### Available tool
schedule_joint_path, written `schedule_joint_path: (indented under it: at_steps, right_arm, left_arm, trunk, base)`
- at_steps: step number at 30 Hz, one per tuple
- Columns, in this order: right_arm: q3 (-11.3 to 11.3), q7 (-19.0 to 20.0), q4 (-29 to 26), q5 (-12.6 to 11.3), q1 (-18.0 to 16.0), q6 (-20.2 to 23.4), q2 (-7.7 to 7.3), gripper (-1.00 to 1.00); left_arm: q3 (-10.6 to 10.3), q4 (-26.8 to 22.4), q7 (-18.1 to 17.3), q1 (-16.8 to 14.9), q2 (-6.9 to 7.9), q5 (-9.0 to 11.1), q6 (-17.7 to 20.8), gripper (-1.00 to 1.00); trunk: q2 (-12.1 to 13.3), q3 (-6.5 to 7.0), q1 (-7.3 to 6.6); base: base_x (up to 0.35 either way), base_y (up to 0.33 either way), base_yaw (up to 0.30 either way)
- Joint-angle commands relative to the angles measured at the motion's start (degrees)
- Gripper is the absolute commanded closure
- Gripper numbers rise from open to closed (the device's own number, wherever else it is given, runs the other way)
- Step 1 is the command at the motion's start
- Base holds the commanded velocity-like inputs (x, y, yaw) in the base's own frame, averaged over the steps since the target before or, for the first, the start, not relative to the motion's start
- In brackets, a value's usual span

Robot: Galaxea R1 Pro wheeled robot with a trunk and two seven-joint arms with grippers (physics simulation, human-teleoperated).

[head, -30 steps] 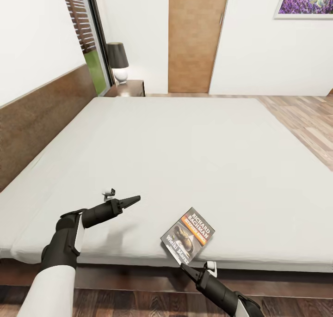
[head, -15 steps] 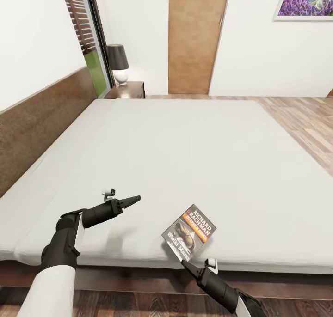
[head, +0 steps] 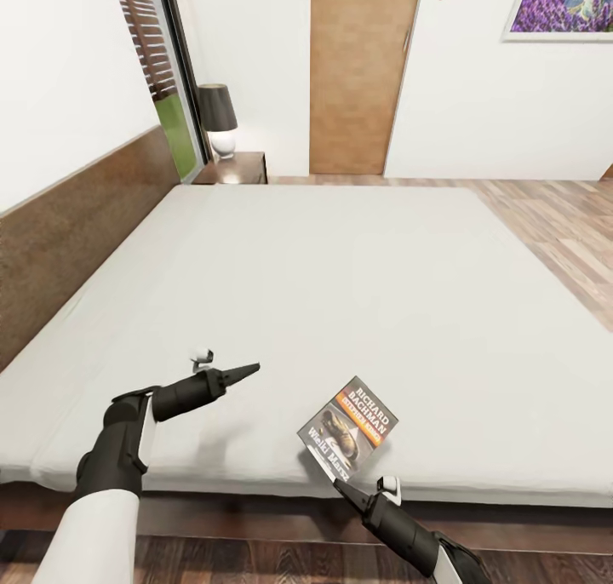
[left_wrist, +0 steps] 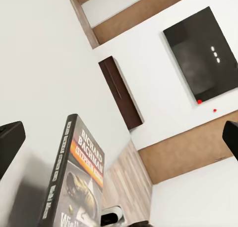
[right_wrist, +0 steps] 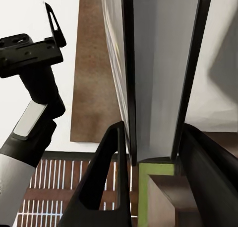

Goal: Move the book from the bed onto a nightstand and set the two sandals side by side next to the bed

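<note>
White walls close off the bedroom, with a brown wooden door (head: 362,69) at the far side and pale wood planks (head: 558,218) running off past the bed's right edge. A large bed (head: 323,286) with a plain pale mattress takes up most of the head view, its dark headboard (head: 72,226) along the left. At the far corner stands a nightstand (head: 234,167) with a lamp (head: 220,116) on it, beside a tall window (head: 157,65). A purple picture (head: 562,1) is cut off at the upper right.

The book (head: 347,431) is at the near edge of the mattress, its lower corner reaching the edge. The right gripper (head: 340,484) comes up from below the bed edge, its forearm cut off by the frame's bottom. From the right wrist camera the two fingers (right_wrist: 106,187) stand on either side of the book's (right_wrist: 153,68) thin edge, but whether they press on it cannot be told.

The left gripper (head: 247,369) hovers over the mattress to the left of the book, apart from it, arm bent at the elbow and pointing right. Its fingertips (left_wrist: 10,145) sit wide apart at the borders of the left wrist view, released, with the book (left_wrist: 74,182) seen on edge between them.
</note>
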Motion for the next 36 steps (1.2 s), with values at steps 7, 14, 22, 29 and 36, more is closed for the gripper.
schedule_joint_path:
  at_steps: [7,14,22,29,36]
  right_arm:
    - [-0.24,0.21,0.00,0.10,-0.05,0.61,0.05,1.00]
    - [-0.24,0.19,0.00,0.10,-0.05,0.61,0.05,1.00]
    - [-0.21,0.17,0.00,0.18,-0.04,0.60,0.05,1.00]
    - [-0.14,-8.57,-0.34,0.35,-0.07,0.66,0.05,1.00]
    - [-0.15,-9.94,-0.84,0.37,-0.06,0.69,-0.01,1.00]
  left_arm:
    - [0.47,1.75,0.33,0.77,1.39,-8.30,-3.21,-1.00]
    - [0.66,5.59,0.56,0.93,4.30,-9.41,-7.55,-1.00]
    - [0.58,5.95,1.94,1.09,4.34,-9.71,-8.35,-1.00]
    - [0.50,5.97,2.03,1.11,4.23,-9.72,-8.40,-1.00]
    - [0.41,5.97,2.03,1.11,4.13,-9.79,-8.40,-1.00]
  trunk:
    - [2.80,1.22,-1.55]
    - [5.61,2.48,-3.09]
    - [8.82,3.91,-4.84]
    - [11.63,5.17,-6.38]
    - [14.43,6.43,-7.92]
  base:
    - [0.000,0.000,0.000]
    - [0.000,0.000,0.000]
    - [0.000,0.000,0.000]
    - [0.000,0.000,0.000]
    - [0.000,0.000,0.000]
